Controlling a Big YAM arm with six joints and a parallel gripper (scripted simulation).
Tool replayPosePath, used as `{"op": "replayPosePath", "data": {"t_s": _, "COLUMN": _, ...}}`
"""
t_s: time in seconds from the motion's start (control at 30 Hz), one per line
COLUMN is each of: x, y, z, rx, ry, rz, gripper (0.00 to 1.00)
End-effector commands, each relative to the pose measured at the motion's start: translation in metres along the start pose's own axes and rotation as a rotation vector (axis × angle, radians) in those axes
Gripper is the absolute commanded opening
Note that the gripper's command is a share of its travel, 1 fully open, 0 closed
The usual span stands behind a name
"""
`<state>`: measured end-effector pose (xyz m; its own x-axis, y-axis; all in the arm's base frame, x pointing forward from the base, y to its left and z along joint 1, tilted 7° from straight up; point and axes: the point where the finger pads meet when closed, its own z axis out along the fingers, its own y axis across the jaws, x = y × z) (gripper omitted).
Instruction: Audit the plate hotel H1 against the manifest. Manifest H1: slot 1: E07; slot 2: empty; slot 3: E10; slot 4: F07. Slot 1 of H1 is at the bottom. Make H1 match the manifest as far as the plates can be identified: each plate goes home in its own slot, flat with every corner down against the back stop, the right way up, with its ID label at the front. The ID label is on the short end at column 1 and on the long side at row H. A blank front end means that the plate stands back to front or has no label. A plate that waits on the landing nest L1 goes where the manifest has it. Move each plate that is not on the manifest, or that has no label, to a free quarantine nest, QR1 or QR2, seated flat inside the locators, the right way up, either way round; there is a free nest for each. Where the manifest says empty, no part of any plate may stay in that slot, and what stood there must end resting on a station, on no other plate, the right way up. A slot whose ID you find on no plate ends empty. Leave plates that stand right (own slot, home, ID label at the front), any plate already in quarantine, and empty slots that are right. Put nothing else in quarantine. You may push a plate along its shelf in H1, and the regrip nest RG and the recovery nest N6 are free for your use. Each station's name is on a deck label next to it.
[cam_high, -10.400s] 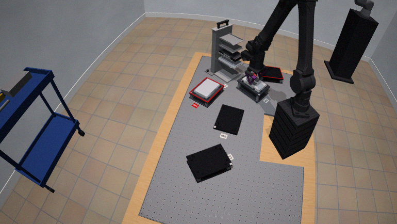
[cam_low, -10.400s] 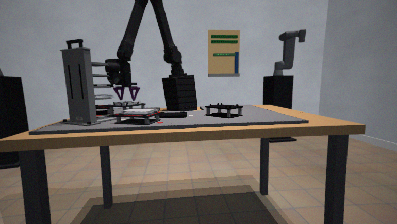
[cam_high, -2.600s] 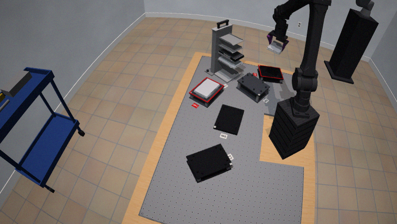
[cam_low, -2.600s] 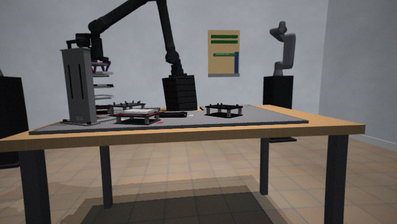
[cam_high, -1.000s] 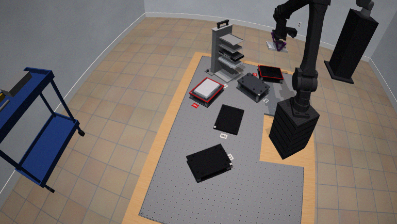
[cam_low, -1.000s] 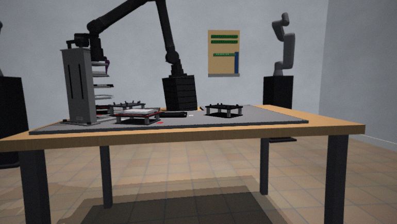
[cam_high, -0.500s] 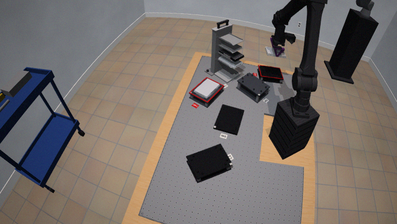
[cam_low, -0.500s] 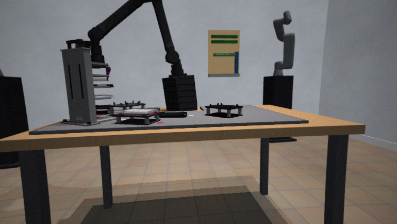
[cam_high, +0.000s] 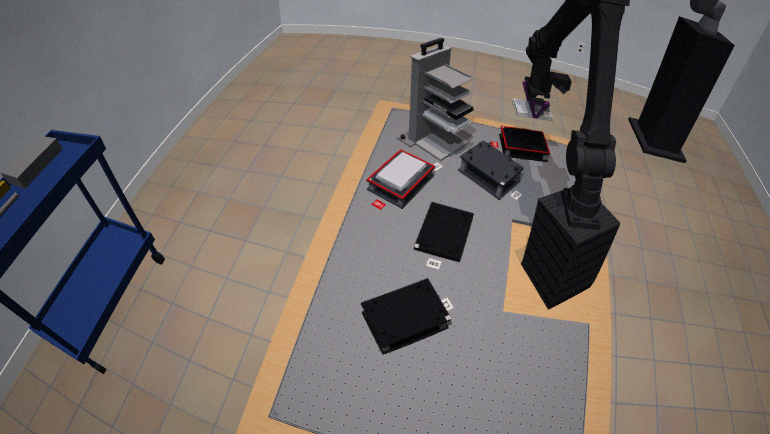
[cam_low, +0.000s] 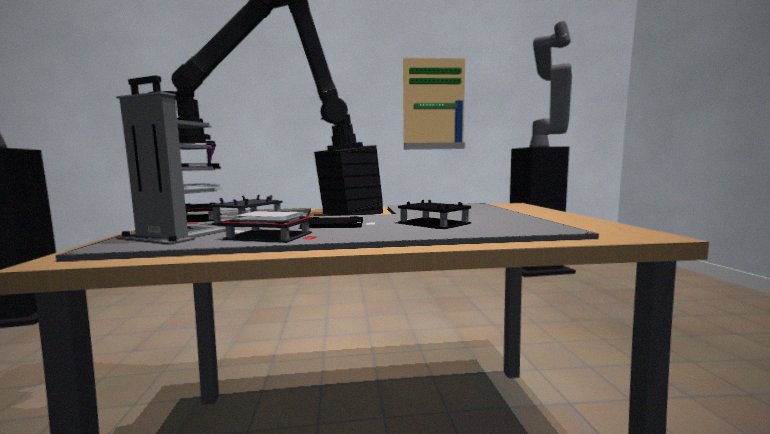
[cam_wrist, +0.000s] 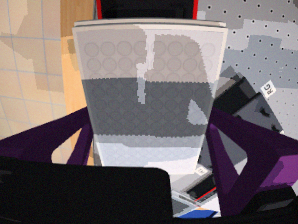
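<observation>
Deck labels (cam_high: 433, 263) too small to read. Arm (cam_high: 598, 80) cut off at top edge. Held plate (cam_wrist: 149, 90) hides the deck below in wrist view.

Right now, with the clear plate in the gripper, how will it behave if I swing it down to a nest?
The plate likely stays stiff: its edges run straight between the purple fingers. It is probably light, since it looks thin and see-through. The gripper grips only its long sides, so the smooth walls may slip or tilt on a fast swing.
</observation>
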<state>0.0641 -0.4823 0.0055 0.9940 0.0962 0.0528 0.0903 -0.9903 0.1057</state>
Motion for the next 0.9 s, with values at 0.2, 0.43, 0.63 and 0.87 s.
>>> {"op": "replayPosePath", "data": {"t_s": 0.2, "x": 0.004, "y": 0.011, "z": 0.015, "rx": -0.027, "ry": -0.001, "rz": 0.004, "gripper": 0.86}}
{"op": "replayPosePath", "data": {"t_s": 0.43, "x": 0.004, "y": 0.004, "z": 0.037, "rx": -0.014, "ry": -0.001, "rz": 0.004, "gripper": 0.86}}
{"op": "replayPosePath", "data": {"t_s": 0.63, "x": 0.006, "y": 0.011, "z": 0.047, "rx": -0.027, "ry": -0.001, "rz": 0.000, "gripper": 0.86}}
{"op": "replayPosePath", "data": {"t_s": 0.87, "x": 0.001, "y": 0.018, "z": 0.041, "rx": -0.044, "ry": -0.001, "rz": -0.001, "gripper": 0.86}}
